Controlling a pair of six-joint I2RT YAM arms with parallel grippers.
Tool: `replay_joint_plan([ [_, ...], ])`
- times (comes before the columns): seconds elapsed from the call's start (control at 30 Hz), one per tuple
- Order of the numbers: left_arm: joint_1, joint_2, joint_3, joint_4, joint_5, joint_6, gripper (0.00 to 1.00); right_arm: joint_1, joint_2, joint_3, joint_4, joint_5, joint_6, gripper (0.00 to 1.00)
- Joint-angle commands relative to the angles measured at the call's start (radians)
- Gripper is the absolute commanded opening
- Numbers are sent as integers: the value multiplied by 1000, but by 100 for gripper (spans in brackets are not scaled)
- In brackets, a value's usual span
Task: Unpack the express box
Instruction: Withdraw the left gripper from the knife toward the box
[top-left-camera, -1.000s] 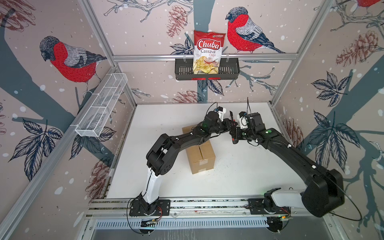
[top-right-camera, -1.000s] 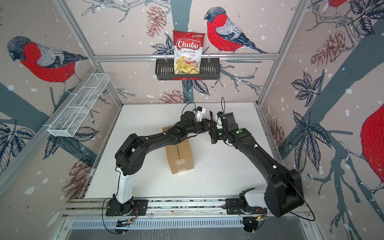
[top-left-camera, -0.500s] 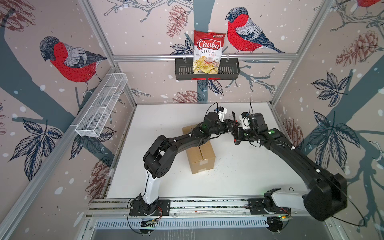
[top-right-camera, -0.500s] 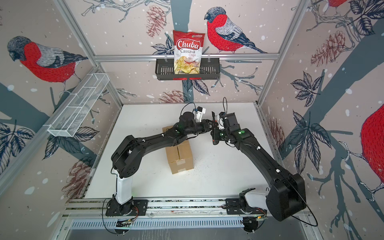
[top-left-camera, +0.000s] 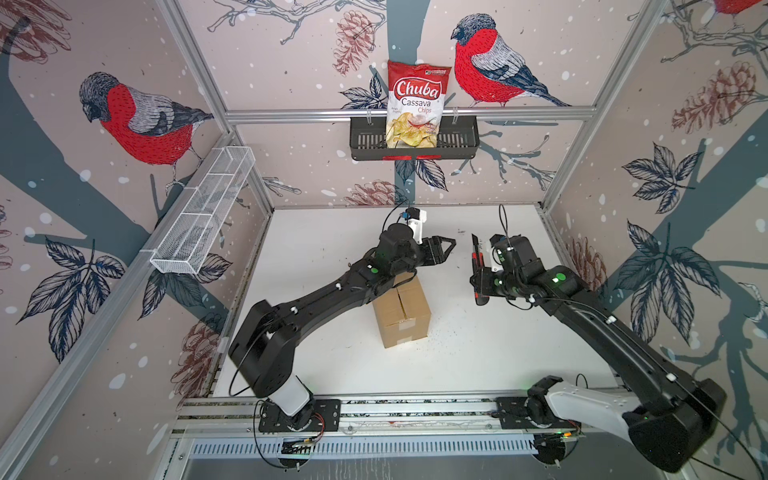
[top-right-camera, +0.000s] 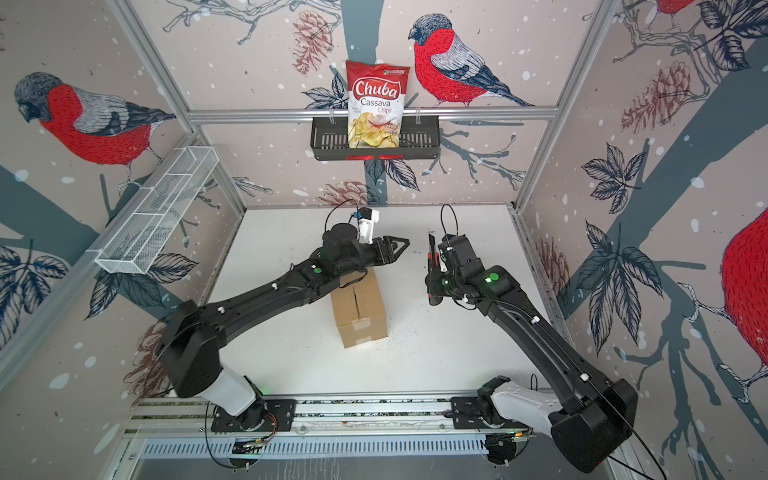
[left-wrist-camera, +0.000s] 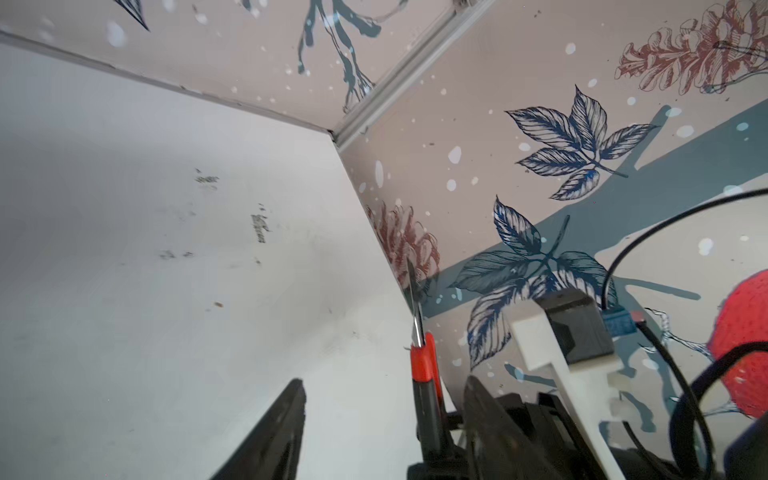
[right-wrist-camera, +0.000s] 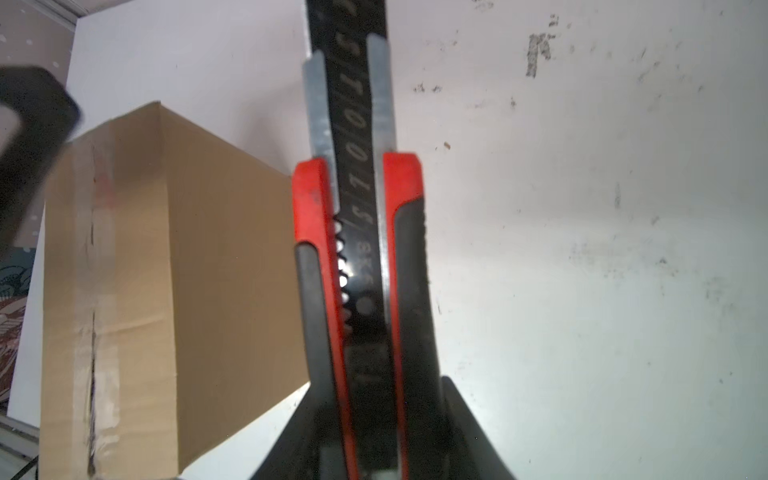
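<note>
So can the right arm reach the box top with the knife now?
Probably yes: nothing stands between the knife and the express box, though the left arm overhangs its far end.

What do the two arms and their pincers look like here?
The left arm and right arm are black boxy links on white base segments, each with a green dot near the wrist and looping black cables. Left pincer and right pincer: black, tapered.

Brown taped express box (top-left-camera: 401, 313), shut, upright, mid-table
</note>
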Motion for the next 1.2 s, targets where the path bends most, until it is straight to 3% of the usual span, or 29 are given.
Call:
replay_joint_plan([
  [0.0, 7, -108, -57, -162, -177, 94, 66, 62, -21, 3, -142, 90, 124, 14],
  [0.1, 27, -225, -112, -272, -262, 118, 64, 134, -34, -10, -193, 112, 200, 13],
  [0.23, 64, -372, -175, -408, -350, 133, 53, 225, -44, -28, -226, 139, 279, 13],
  [0.37, 88, -475, -241, -521, -397, 122, 40, 250, -32, -49, -194, 136, 289, 13],
  [0.53, 91, -578, -330, -632, -443, 58, 27, 241, 53, -30, -122, 120, 218, 13],
  [0.73, 91, -654, -420, -705, -470, -22, 24, 189, 199, 35, -75, 73, 101, 13],
  [0.9, 79, -678, -520, -650, -426, -65, 20, 147, 300, 113, -39, 40, 12, 13],
  [1.17, -25, -628, -574, -565, -441, -127, 19, 132, 449, 244, -1, 1, -143, 13],
])
